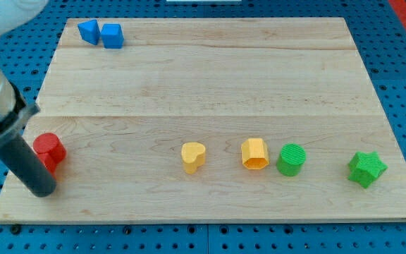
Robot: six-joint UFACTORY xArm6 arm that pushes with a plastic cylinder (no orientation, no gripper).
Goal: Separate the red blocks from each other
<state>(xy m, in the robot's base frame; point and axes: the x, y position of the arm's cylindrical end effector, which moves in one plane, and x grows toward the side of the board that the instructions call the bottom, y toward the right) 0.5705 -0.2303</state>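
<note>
Down at the view's bottom left, my tip [42,189] rests on the wooden board [210,85], close to the board's left edge. It is a dark rod with no claw on it, so nothing is grabbed or let go.

Behind the rod on its right side is a red round block [50,147]. A bit more red [51,166] peeks out just below that block, right beside the rod. That is a 2nd red block, and the rod hides part of it.

Along the bottom of the board sit 4 more blocks in a row. A yellow heart block [193,156] is near the middle. A yellow six-sided block [254,154] is to its right, with a green round block [290,159] just beside it. A green star block [366,168] sits apart, at the far right.

Up at the top left corner, 2 blue blocks [101,33] sit side by side, touching.
</note>
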